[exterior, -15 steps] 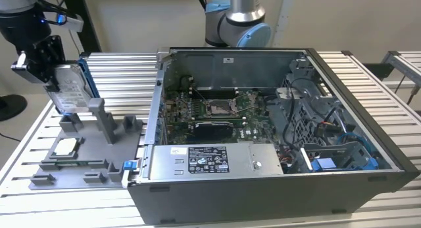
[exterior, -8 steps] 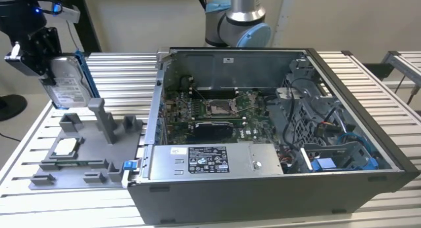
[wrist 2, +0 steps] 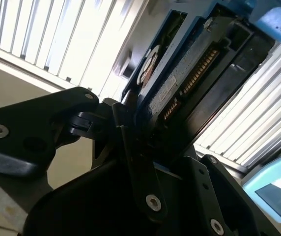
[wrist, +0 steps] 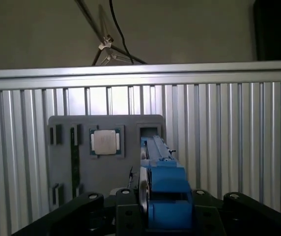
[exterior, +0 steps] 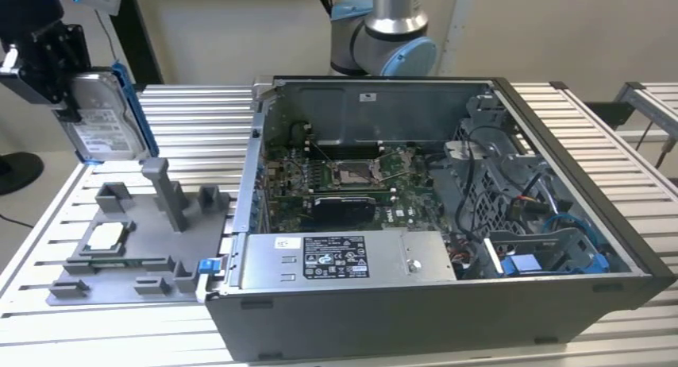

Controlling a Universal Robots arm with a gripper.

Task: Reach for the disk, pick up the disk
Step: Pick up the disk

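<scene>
Clenching the gripper (exterior: 63, 81) on the upright disk (exterior: 103, 117) — hanging over the grey fixture (exterior: 127, 256) at the bench (exterior: 190, 105) edge — needing firm, steady squeeze.

— What lies behind the table (exterior: 190, 113)?
— In the exterior view, a plain beige wall (exterior: 593, 33), evenly lit. A dark upright post (exterior: 140, 33) stands against it toward that view's left.
— And what is the table like?
— Its top is ribbed aluminium slats, bright with reflected light. A second slatted table (exterior: 652, 105) sits at the exterior view's right, with a gap between the two.
— Anything lower down?
— A dark round base (exterior: 16, 172) rests at the exterior view's left edge. In the first wrist view, past the table's edge, a thin-legged stand (wrist: 106, 46) with a black cable (wrist: 118, 29) shows against the dull wall, near a black panel (wrist: 275, 29).
</scene>
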